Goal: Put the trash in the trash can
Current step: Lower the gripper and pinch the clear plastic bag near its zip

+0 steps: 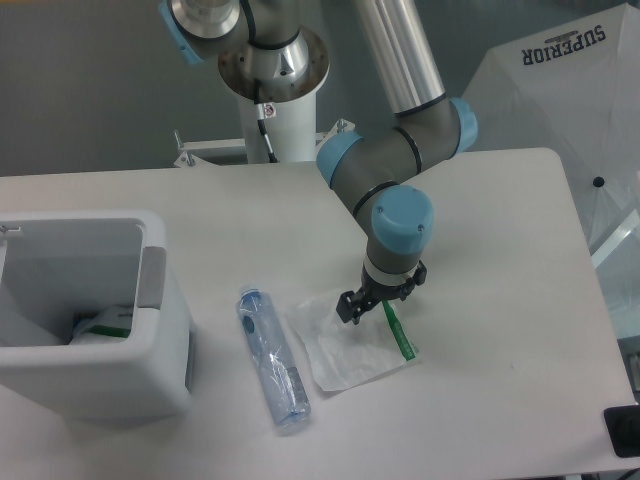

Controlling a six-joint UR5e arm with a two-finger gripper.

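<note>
While the arm bends down over the table, its gripper sits at the upper part of the white wrapper, just above the sheet or touching it; contact cannot be told from this view. The dark fingers stand wide apart, one toward the wrapper's middle and one near its green edge strip, and nothing is seen between them.

Taking the wrapper as landmark: it lies flat and crinkled on the table, with the green strip along its right side. Just to its left lies the clear bluish bottle, on its side, cap end pointing away from the camera, its lower end close to the wrapper's left corner; whether they touch cannot be told. Farther left, well apart from the wrapper and beyond the bottle, stands the white trash can, open at the top, grey panel facing the bottle, with some white and green item already lying inside. The bottle thus lies between wrapper and can. Behind the wrapper rises the robot's white base column. To the far right stands a white umbrella-like screen lettered SUPERIOR.
</note>
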